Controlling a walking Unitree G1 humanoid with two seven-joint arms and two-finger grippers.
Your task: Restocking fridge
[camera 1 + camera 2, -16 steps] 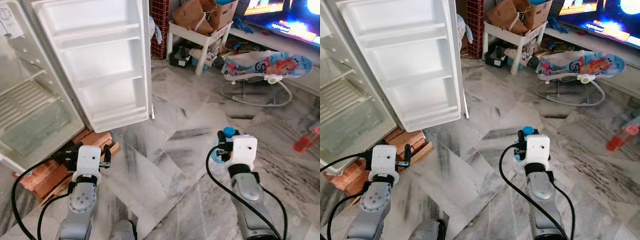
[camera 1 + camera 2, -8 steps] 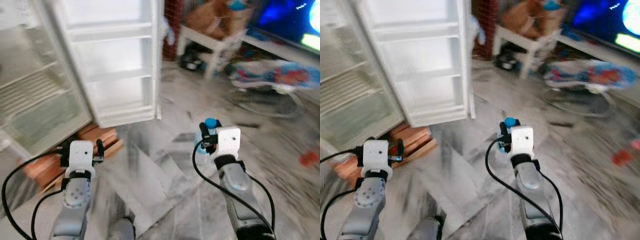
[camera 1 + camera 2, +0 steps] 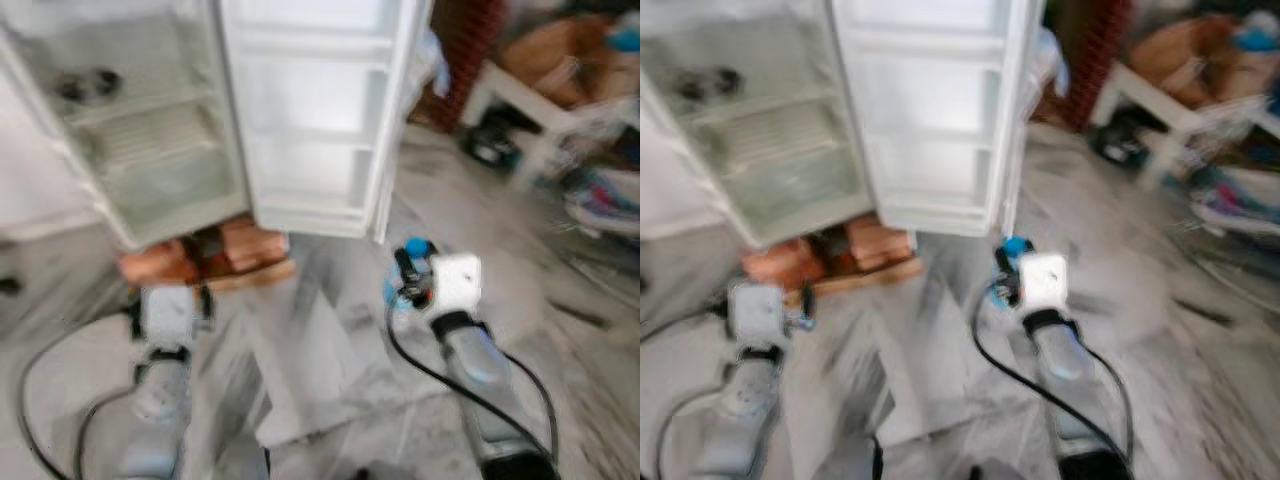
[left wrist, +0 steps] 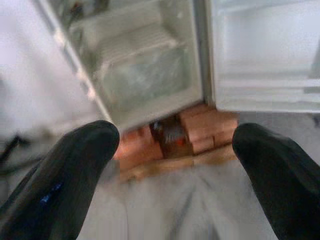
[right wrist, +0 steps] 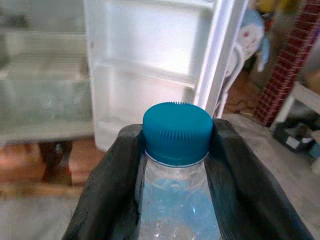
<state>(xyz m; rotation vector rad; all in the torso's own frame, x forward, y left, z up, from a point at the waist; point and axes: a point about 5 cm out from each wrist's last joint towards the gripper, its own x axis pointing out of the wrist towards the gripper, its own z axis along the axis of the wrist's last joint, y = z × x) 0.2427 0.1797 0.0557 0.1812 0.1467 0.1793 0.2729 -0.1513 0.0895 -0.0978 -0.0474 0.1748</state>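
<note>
The right gripper point(image 5: 175, 165) pinched a clear bottle point(image 5: 177, 200) just under its blue cap point(image 5: 177, 132), held upright above the marble floor point(image 3: 330, 370) near the open fridge point(image 3: 150, 150); the fridge door point(image 3: 320, 110) stood wide; the left gripper point(image 4: 175, 160) hung with fingers point(image 4: 75, 155) spread, facing bricks point(image 4: 195, 130) under the fridge

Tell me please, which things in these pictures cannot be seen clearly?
- Dark items on the fridge's upper shelf: motion blur, head views.
- Bottle body and label: covered by the right gripper's fingers, cut by the edge, right wrist view.
- Clutter by the white table: blurred, cut off, head views.
</note>
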